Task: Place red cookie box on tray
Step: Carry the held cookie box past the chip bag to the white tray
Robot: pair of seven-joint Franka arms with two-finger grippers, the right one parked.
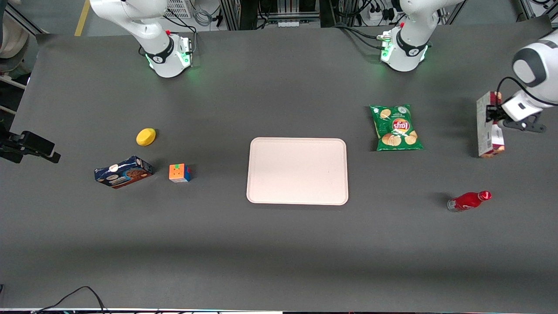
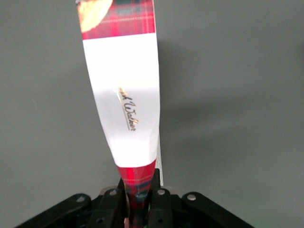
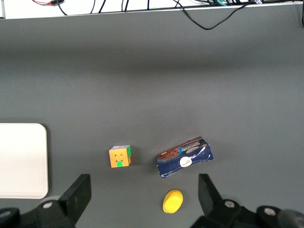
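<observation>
My tool (image 1: 494, 114) is clamped on the long, thin, red-plaid cardboard cookie box (image 1: 487, 124) at the frame's right edge, well apart from the pale pink plastic tray (image 1: 297, 171) at centre. It seems light and stiff; gripped by one end, it may swing.

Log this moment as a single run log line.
gripper: shut on red cookie box, held above the table at the working arm's end | tray: bare | step: carry box to tray, not yet done
</observation>
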